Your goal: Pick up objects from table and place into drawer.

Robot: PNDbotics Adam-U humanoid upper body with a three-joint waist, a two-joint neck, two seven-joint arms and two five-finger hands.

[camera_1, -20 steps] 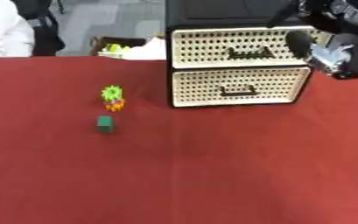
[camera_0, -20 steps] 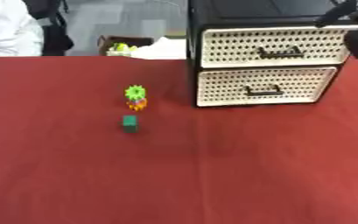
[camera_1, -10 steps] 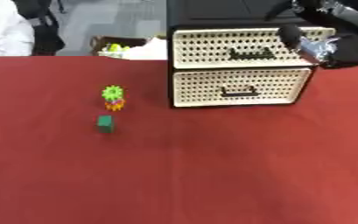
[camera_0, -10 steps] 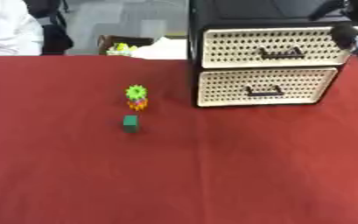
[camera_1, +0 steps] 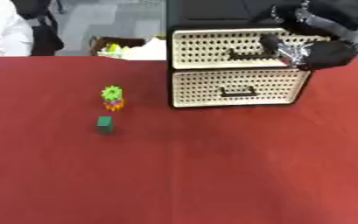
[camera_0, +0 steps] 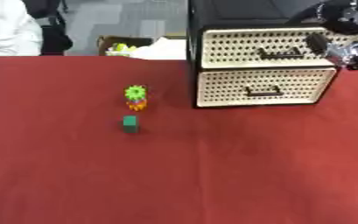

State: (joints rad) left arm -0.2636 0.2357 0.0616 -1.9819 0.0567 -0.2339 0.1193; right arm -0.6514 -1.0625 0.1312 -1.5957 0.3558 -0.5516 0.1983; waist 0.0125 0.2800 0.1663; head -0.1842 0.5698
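Note:
A black cabinet (camera_1: 212, 13) stands at the back of the red table (camera_1: 181, 175), with two cream perforated drawers, both shut. My right hand (camera_1: 319, 51) hovers at the right end of the top drawer (camera_1: 205, 46). It is open, and one dark finger (camera_1: 271, 43) stretches towards the black handle (camera_1: 243, 55) without holding it. Left of the cabinet a green gear-shaped toy (camera_1: 112, 93) sits on an orange piece. A small dark green block (camera_1: 104, 124) lies just in front of it. Neither hand is near the toys.
The lower drawer (camera_1: 235, 83) has its own black handle. Behind the table's far edge is a cardboard box (camera_1: 109, 43) with yellow-green items, beside something white (camera_1: 147, 50). A person in white (camera_1: 1, 30) sits at the far left.
My right hand has moved left across the top drawer's front, closer to its handle. The toys and both drawers have not moved.

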